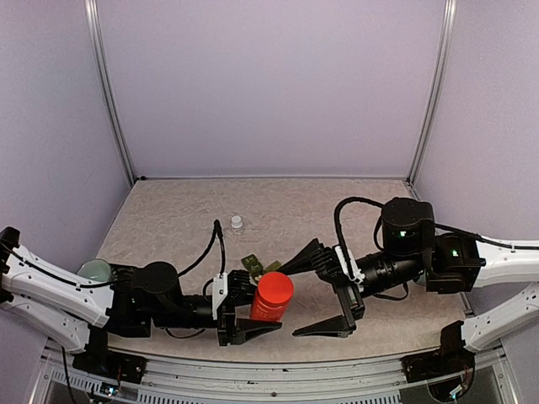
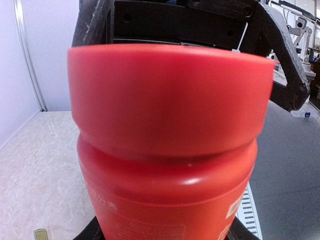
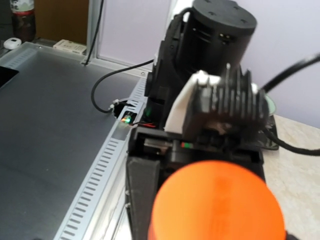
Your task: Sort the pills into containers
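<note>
Left end effector clamps the red bottle about upright, cap up, directly beside the right end effector, spread wide and empty, judged the nearer for uncapping; green containers lie on the table just beyond both.

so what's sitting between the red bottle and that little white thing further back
The dark green containers lie between the red bottle and the small white thing. Only the top view shows this.
</note>
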Robot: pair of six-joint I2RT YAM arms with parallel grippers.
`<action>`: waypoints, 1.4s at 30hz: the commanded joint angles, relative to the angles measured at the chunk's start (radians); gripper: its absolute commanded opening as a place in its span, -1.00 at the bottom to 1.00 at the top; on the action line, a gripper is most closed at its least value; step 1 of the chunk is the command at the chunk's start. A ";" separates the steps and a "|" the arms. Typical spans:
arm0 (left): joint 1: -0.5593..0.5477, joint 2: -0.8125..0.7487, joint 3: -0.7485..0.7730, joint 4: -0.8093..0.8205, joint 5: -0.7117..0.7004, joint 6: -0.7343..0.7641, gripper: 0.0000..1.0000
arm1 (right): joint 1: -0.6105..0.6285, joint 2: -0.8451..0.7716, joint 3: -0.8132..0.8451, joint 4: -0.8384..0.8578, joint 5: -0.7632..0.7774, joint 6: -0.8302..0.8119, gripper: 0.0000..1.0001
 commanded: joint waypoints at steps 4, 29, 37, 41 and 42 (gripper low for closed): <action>0.030 -0.054 -0.021 0.053 -0.109 -0.033 -0.25 | 0.022 -0.049 -0.020 -0.030 -0.023 0.025 0.99; 0.008 0.025 0.042 0.045 0.023 -0.030 -0.25 | 0.022 0.095 0.059 0.046 0.009 -0.037 1.00; 0.010 0.039 0.053 0.042 0.030 -0.029 -0.24 | 0.022 0.108 0.044 0.100 -0.009 -0.023 1.00; 0.013 0.041 0.051 0.042 -0.010 -0.033 -0.25 | 0.023 0.093 0.043 0.082 -0.001 -0.023 1.00; 0.016 0.035 0.048 0.042 -0.021 -0.037 -0.25 | 0.022 0.087 0.040 0.074 0.003 -0.024 1.00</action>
